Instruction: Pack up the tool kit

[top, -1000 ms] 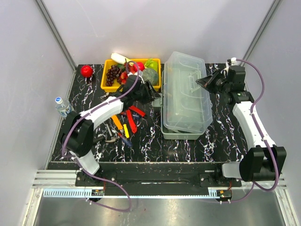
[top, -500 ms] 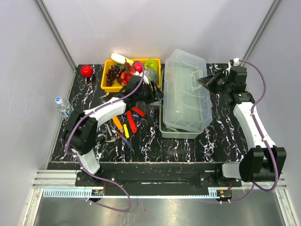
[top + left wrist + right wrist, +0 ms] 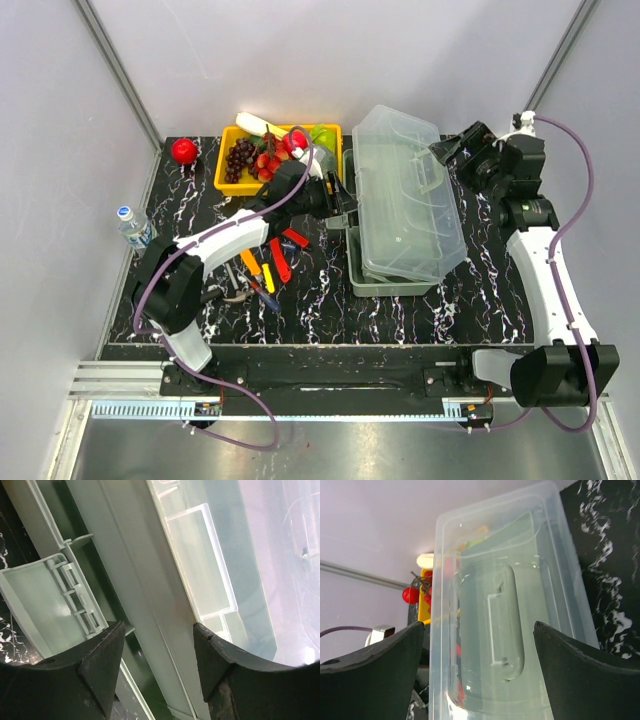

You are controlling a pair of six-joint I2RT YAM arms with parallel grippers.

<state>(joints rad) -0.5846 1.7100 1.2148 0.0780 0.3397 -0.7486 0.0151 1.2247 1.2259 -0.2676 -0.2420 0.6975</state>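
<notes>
Lid (image 3: 405,190) tilted up off toolbox (image 3: 390,283) — left claw (image 3: 343,205) part-open astride its edge, pinching nothing, likely levering lid. Right claw (image 3: 452,150) wide open, empty, just beside lid — free for tools (image 3: 272,262).

Toolbox (image 3: 405,200) on counter (image 3: 330,300), between left tool (image 3: 345,205) and right tool (image 3: 447,150); hand tools (image 3: 272,260) near-left of left tool, fruit tray (image 3: 222,172) far-left.

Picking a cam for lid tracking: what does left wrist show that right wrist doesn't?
Left wrist only: the box's grey-green side wall, running between the fingers of the open left gripper, and a latch.
Right wrist only: the handle, the fruit tray behind the box, and the open right gripper.
Both: the clear lid and the black table.
</notes>
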